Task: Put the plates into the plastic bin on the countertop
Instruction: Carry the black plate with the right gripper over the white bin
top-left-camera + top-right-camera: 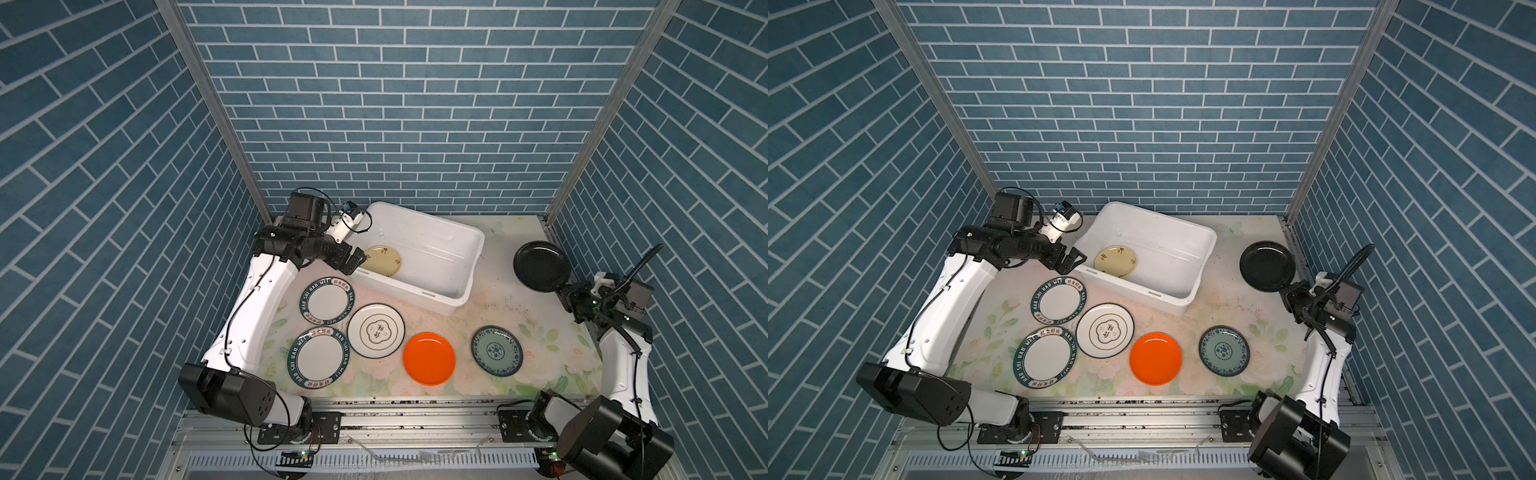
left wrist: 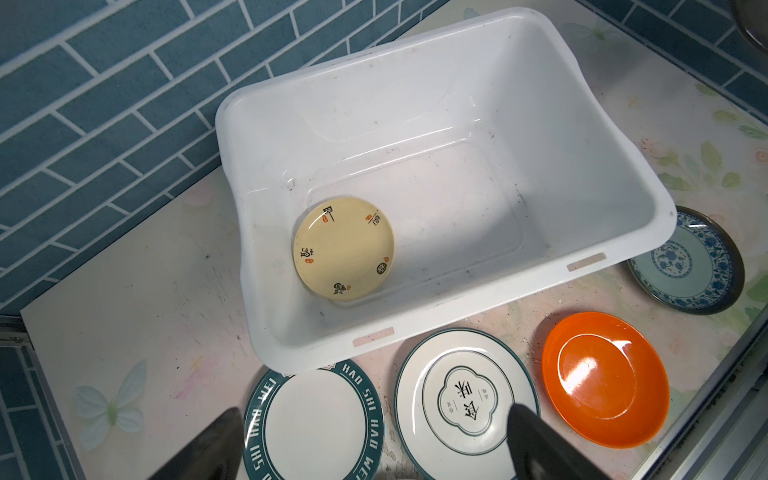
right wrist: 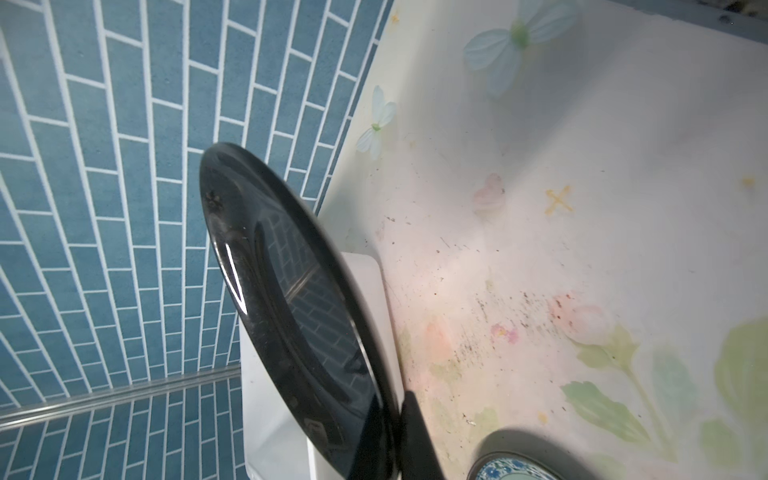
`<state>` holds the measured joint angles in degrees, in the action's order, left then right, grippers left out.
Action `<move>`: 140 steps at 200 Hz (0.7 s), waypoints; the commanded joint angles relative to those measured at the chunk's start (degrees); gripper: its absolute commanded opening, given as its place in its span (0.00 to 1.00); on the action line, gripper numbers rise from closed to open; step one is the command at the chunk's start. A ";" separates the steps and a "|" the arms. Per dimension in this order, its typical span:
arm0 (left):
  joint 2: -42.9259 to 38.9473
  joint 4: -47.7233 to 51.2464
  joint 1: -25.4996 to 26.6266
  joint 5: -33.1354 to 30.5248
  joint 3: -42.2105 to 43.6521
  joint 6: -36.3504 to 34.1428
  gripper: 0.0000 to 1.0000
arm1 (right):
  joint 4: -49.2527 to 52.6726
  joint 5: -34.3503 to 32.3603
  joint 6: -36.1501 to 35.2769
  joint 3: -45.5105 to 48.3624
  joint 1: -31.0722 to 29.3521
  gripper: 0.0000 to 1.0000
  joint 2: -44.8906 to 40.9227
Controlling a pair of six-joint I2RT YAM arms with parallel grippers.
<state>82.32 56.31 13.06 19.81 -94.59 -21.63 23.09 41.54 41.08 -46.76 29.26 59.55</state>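
The plastic bin (image 1: 432,232) sits slantwise at the back of the countertop (image 1: 519,316), and one plate is already in it: the cream plate (image 1: 382,261) lies flat on the bin's floor, in the corner nearest the left arm. The left gripper (image 1: 359,259) hovers at that corner's rim with its jaws spread wide and nothing between them (the left wrist view shows both dark fingertips apart over the plates below). The right gripper (image 1: 565,291) is clamped on the rim of the black plate (image 1: 540,266), which it holds tilted near the right edge of the countertop, to the right of the bin and apart from it. Five plates lie flat on the countertop in front of the bin. The far lettered plate (image 1: 327,301) is just beside the bin's front wall, the near lettered plate (image 1: 319,357) lies closer to the front rail, and the dark-motif plate (image 1: 376,330) sits close against both. The orange plate (image 1: 429,359) is just to its right, and the blue-green plate (image 1: 497,351) lies farther right, on its own.
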 commanded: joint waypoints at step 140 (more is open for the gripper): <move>5.03 2.60 0.24 -11.19 -9.94 0.20 1.00 | -3.08 -11.88 3.79 -26.43 -31.45 0.00 22.01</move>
<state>87.05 59.37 13.08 14.92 -101.56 -21.52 22.46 32.45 43.57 -68.14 1.74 77.45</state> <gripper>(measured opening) 0.995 0.073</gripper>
